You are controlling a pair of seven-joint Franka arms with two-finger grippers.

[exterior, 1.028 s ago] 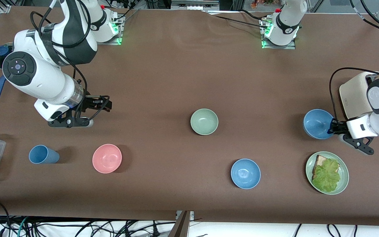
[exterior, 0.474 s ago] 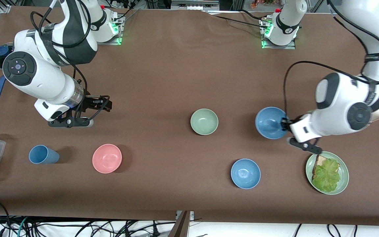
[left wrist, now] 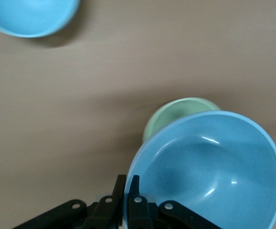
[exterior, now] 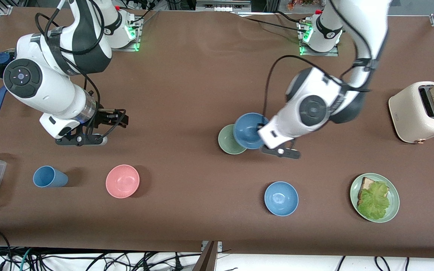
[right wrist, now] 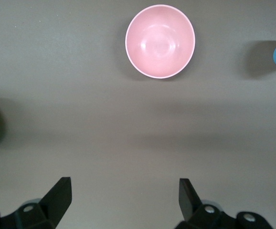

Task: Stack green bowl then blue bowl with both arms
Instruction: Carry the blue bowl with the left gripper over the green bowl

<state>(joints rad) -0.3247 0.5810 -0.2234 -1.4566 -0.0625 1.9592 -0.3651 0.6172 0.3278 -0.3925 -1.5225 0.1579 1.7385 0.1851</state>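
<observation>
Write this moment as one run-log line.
left tool: holds smooth blue bowl over matte sage-green bowl | right tool: open, waiting

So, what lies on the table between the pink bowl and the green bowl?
Nothing; in the front view only bare brown tablecloth lies between the pink bowl and the green bowl.

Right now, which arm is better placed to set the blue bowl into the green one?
Left. The left gripper is shut on the blue bowl by its rim, holding it partly over the green bowl. The right gripper, jaws open, waits toward its own end of the table, above the pink bowl.
</observation>
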